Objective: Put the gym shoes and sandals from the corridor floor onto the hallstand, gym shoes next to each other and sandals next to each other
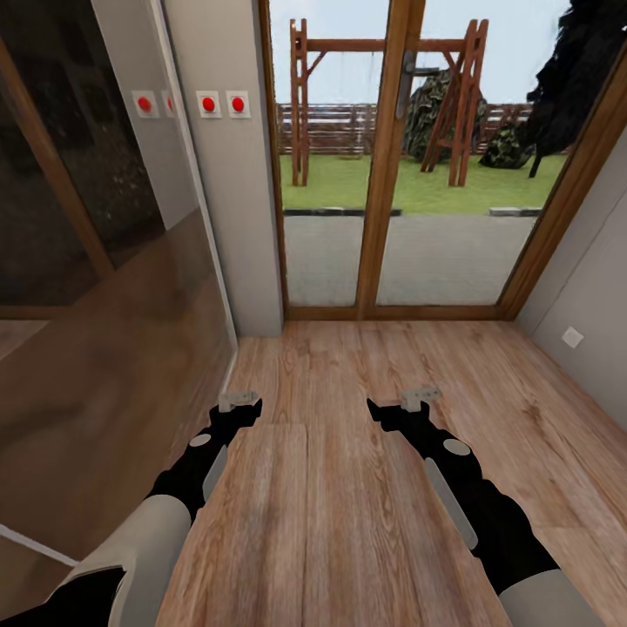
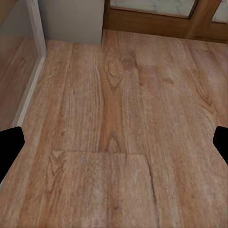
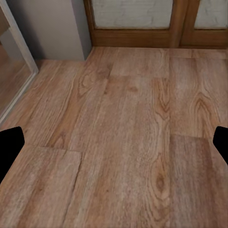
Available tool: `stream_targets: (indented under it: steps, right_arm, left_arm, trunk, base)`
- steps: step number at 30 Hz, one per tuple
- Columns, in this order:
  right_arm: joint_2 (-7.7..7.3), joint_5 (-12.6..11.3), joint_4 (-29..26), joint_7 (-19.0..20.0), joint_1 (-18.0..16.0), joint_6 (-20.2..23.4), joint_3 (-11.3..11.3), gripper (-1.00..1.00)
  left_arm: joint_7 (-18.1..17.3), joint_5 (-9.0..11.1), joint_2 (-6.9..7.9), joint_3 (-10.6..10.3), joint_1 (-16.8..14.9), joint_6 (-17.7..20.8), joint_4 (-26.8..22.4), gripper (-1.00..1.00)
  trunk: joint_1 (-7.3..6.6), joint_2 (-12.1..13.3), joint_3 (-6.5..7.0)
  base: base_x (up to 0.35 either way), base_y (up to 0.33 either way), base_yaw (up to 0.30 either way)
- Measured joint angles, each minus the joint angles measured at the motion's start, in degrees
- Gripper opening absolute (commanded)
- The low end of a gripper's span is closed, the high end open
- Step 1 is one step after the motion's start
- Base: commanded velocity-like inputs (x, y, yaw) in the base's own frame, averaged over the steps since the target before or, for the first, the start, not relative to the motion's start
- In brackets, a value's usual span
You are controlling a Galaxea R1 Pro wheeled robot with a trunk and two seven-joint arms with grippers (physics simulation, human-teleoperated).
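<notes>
Both arms are reaching forward over the corridor floor (image 1: 348,488), facing a glazed door (image 1: 392,165). The left gripper (image 1: 239,401) and right gripper (image 1: 420,398) are hanging empty with fingers spread wide apart. No shoes, sandals or rack are appearing here, so the robot is probably searching; turning the base slowly should locate them. The head view is revealing the mirrored wardrobe (image 1: 96,287) and garden; both wrist views are presenting close-up planks.

The corridor floor (image 1: 348,488) runs ahead to a glazed door (image 1: 409,165). A mirrored wardrobe (image 1: 96,287) stands left; 2 arms reach forward.
</notes>
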Motion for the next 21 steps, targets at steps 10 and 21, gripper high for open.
stream_targets:
  steps: [10, 21]
  right_arm:
    - [0.00, 0.00, 0.00, 0.00, 0.00, 0.00, -0.03, 1.00]
    - [0.00, 0.00, 0.00, 0.00, 0.00, 0.00, 0.00, 1.00]
  left_arm:
    - [-0.07, 0.00, 0.04, 0.00, 0.00, 0.00, 0.00, 1.00]
    - [-0.06, -0.02, 0.01, 0.00, 0.00, -0.03, 0.00, 1.00]
  trunk:
    - [-0.03, 0.00, 0.00]
    - [-0.03, 0.00, 0.00]
  base:
    - [0.229, 0.000, 0.000]
    - [0.335, 0.000, 0.000]
